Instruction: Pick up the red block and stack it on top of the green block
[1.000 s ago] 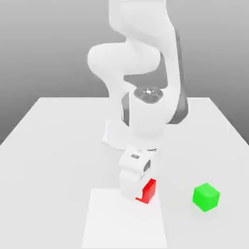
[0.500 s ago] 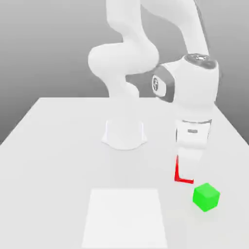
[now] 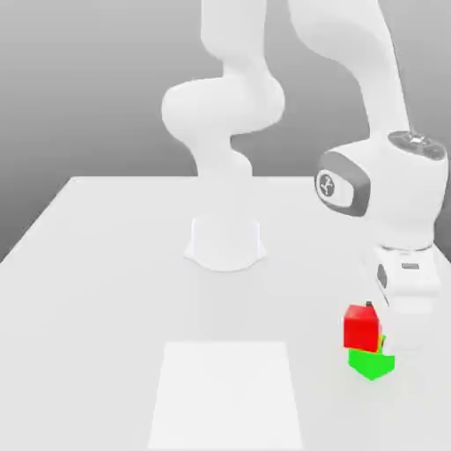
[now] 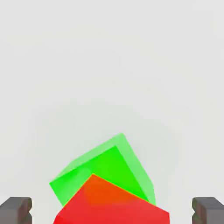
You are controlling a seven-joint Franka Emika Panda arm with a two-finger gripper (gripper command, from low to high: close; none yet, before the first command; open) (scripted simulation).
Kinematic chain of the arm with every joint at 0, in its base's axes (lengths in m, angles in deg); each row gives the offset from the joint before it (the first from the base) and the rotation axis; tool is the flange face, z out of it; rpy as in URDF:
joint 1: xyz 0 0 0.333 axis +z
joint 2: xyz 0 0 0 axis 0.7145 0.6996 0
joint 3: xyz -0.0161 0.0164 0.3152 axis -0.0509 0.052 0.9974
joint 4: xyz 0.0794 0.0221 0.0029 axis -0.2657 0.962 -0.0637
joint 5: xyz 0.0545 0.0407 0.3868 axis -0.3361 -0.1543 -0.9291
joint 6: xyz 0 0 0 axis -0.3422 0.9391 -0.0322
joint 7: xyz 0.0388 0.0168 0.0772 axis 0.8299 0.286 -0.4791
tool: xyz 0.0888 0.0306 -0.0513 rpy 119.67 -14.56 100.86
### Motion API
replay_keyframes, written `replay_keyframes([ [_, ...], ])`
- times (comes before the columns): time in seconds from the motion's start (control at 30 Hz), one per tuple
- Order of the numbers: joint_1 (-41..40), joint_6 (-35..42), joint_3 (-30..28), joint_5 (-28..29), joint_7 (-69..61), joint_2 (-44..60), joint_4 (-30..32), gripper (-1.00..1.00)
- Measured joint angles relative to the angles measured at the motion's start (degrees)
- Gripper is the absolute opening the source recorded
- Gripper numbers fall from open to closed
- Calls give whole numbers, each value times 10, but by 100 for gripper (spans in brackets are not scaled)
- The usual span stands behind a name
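The red block (image 3: 359, 328) sits on top of the green block (image 3: 372, 363) near the exterior view's right front of the table, turned a little against it. In the hand view the red block (image 4: 111, 205) covers part of the green block (image 4: 109, 168) beneath it. My gripper (image 3: 384, 330) hangs right at the stack, with its fingers on either side of the red block. It is open: both dark fingertips (image 4: 15, 210) stand well clear of the red block's sides, with bare gaps between.
The arm's white base (image 3: 225, 245) stands at the table's middle back. A paler square patch (image 3: 226, 392) lies flat on the white table (image 3: 97, 264) in front of it. The table's edge runs well away from the stack on the exterior view's right.
The arm swung from the table's middle to the exterior view's right, carrying the red block over the green block. The red block now rests on the green one and the fingers have opened.
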Motion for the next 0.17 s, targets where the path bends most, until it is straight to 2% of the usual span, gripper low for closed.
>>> replay_keyframes([
  [0.17, 0, 84, 2, -10, -7, -89, 4, 100],
])
